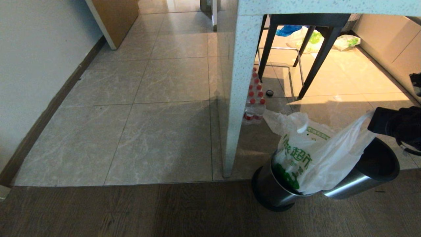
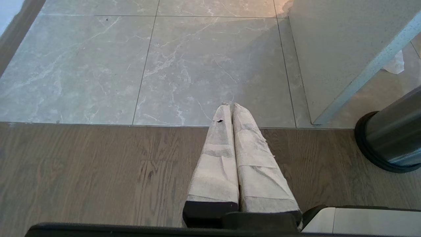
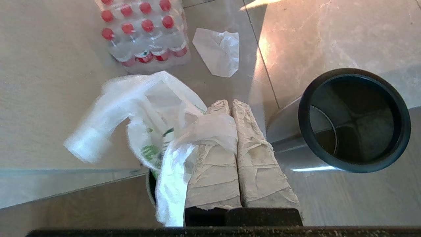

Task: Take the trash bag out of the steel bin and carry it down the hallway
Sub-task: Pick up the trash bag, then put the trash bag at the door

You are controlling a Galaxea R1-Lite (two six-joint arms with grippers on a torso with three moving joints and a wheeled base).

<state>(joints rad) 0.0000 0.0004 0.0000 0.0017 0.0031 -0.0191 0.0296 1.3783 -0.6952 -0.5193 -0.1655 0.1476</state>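
Head view: right gripper (image 1: 378,121) at the frame's right edge, clamped on a handle of the trash bag (image 1: 315,154), which stretches from it down into the steel bin (image 1: 273,189) below and to its left. A second steel bin (image 1: 371,174) leans just under the gripper.

Left wrist view: left gripper (image 2: 230,106) hangs clenched on nothing over the wood floor (image 2: 98,171), tips at the tile edge; a bin base (image 2: 378,154) sits off to one side.

Right wrist view: the wrapped fingers (image 3: 250,158) press together, bag plastic draped over one; the bag's open mouth billows just beside the tips. An empty black-rimmed bin sits close on the other side, bottled water (image 3: 144,33) beyond the fingertips.
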